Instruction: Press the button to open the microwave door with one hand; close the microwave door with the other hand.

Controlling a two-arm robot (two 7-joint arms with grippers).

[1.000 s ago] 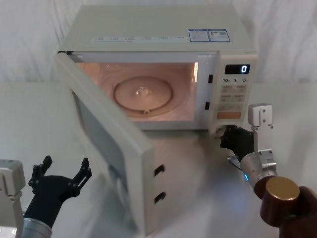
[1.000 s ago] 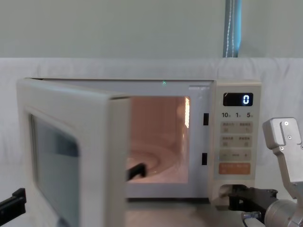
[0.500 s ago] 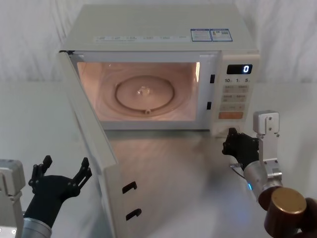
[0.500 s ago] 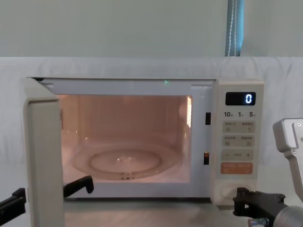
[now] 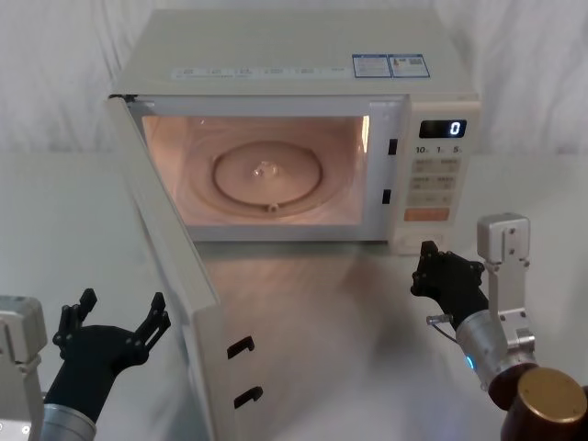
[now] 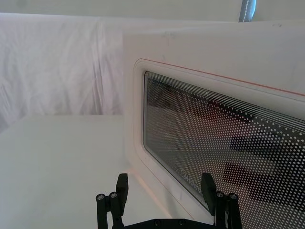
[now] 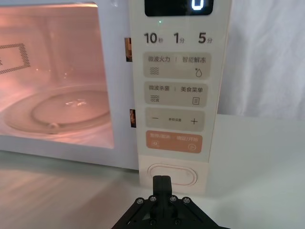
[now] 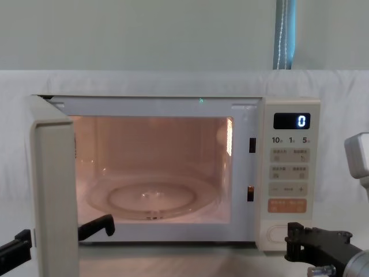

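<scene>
door (image 5: pixel 175 266) swung fully open at the microwave's left; display (image 7: pixel 178 5) reads "0", keys "10", "1", "5" | right gripper (image 5: pixel 432 266) jaws pinched together, empty, just before button (image 7: pixel 172 174) | left gripper (image 5: pixel 112 323) spread wide, empty, beside door

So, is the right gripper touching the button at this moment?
Apart. In the right wrist view, the shut right gripper sits short of the button; the head view shows the fingertips overlapping the panel's bottom edge.

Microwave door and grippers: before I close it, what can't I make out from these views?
- Microwave door: lower edge cut off by the head view's bottom.
- Left gripper: open beside the door; contact with it can't be judged.
- Right gripper: fingers shut, hiding part of the button in the right wrist view.
</scene>
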